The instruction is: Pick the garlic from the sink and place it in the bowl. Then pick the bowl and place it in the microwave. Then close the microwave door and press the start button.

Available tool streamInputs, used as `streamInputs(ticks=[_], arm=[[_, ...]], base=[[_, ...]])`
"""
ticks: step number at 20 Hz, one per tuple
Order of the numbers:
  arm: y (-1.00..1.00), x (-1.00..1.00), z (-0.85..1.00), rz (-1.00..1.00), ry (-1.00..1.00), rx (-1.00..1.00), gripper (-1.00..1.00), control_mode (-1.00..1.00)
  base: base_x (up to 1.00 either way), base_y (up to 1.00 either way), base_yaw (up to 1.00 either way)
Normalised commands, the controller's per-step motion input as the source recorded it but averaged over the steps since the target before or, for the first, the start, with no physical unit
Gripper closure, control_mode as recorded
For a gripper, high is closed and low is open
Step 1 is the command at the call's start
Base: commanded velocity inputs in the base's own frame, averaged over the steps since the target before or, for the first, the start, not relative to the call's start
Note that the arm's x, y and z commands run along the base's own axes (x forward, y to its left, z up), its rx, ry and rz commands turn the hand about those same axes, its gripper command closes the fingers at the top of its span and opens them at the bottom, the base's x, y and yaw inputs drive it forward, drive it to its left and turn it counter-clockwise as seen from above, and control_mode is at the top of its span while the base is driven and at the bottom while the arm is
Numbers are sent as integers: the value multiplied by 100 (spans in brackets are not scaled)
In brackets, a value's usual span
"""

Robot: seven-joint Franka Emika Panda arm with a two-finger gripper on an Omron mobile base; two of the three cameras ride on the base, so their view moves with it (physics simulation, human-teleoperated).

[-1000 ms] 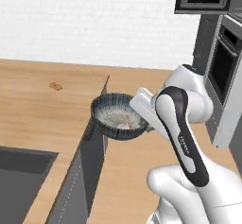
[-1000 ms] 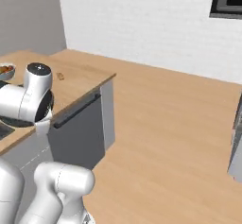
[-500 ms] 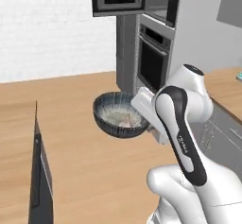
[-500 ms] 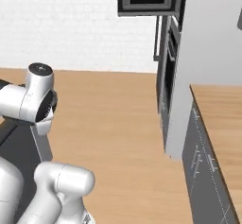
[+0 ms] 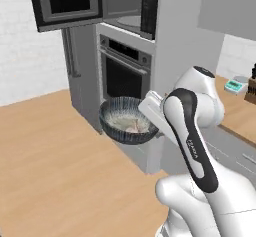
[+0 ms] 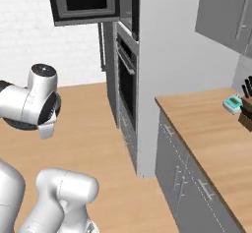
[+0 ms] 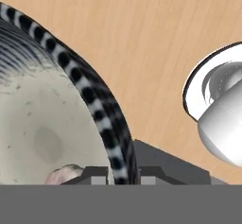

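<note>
My gripper point(image 5: 151, 112) is shut on the near rim of the dark ribbed bowl point(image 5: 126, 121) and holds it level in the air in front of the oven. The pinkish-white garlic point(image 5: 133, 127) lies inside the bowl. In the hand view the striped bowl rim point(image 7: 97, 112) runs between my fingertips point(image 7: 96, 172), with the garlic point(image 7: 62, 174) just inside it. The black microwave point(image 5: 127, 11) is high up above the bowl. Its door point(image 5: 65, 2) stands open, swung out to the left. The sink is out of view.
A built-in oven point(image 5: 121, 75) sits right under the microwave in a tall grey cabinet column. To the right a wooden counter point(image 6: 206, 124) carries a small scale point(image 6: 231, 103) and a knife block point(image 6: 245, 113). Wood floor point(image 5: 45, 166) stretches to the left.
The whole picture has swung from the counter to the microwave and oven column, so the base has moved. The bowl stays in my shut gripper at the same spot relative to the arm.
</note>
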Motion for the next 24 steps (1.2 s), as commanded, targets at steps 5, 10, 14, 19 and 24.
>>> streamInputs(ticks=[5,10,14,19,24], arm=[[0,0,0,0,0,0,100,100],[0,0,0,0,0,0,100,100],[0,0,0,0,0,0,100,100],[0,0,0,0,0,0,100,100],[0,0,0,0,0,0,100,100]], base=[[100,43,-54],[100,71,-49],[88,85,-44],[54,92,-38],[13,91,-40]])
